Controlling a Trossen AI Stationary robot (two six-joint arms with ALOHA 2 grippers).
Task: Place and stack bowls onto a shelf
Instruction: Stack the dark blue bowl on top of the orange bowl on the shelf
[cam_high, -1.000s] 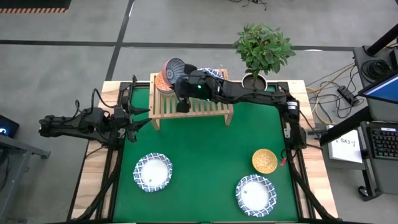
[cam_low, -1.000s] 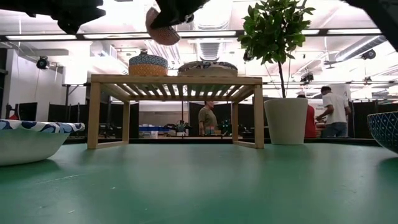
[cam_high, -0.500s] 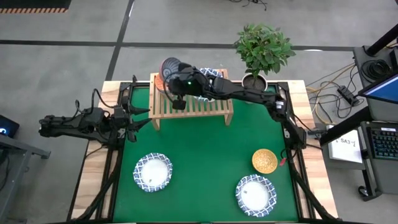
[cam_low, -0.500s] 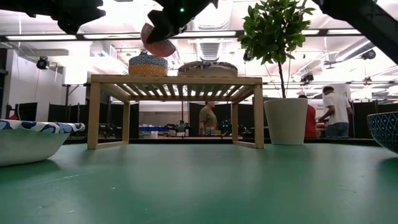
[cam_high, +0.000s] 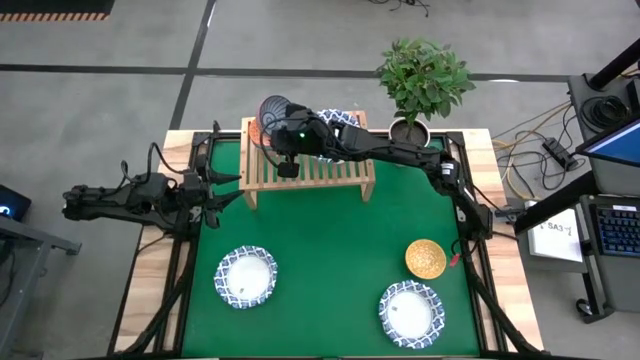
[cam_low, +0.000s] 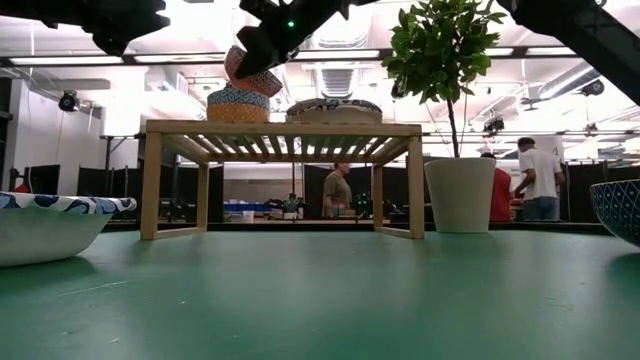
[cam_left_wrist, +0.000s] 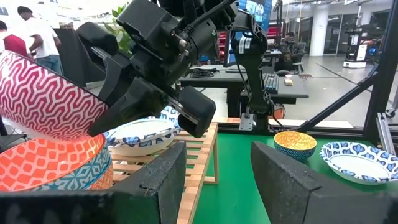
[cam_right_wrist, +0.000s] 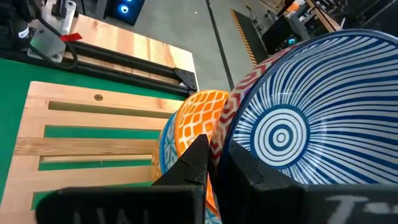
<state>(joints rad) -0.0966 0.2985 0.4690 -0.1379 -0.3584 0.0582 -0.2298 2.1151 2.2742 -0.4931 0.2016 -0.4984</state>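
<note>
My right gripper (cam_high: 284, 120) is over the far left end of the light-wood shelf (cam_high: 312, 166), shut on a bowl (cam_high: 272, 107) that is red-and-white outside and blue-striped inside (cam_right_wrist: 292, 130). Just below it, a bowl that is orange-red inside and light blue outside sits nested in an orange bowl on the shelf. I cannot tell whether the held bowl touches that stack. A wide white bowl with a blue rim (cam_high: 342, 118) lies on the shelf beside the stack. My left gripper (cam_high: 226, 187) waits at the table's left edge, open and empty (cam_left_wrist: 217, 186). My right gripper pinches the patterned bowl's rim (cam_right_wrist: 222, 138) with one finger inside the bowl and one outside. The fingers come slanting down from the table's right side. The bowl hangs tilted over the orange-red bowl, its opening turned toward the gripper.
Two wide white bowls with blue rims (cam_high: 246, 276) (cam_high: 409, 311) and a golden yellow bowl (cam_high: 425, 258) lie on the green mat near the front. A potted plant (cam_high: 410, 128) stands at the far right, next to the shelf. The shelf's middle slats are bare.
My right gripper has carried the patterned bowl down and a little toward the table's left edge, from above the shelf to just over the orange-red bowl. The bowl stays tilted in the hold.
</note>
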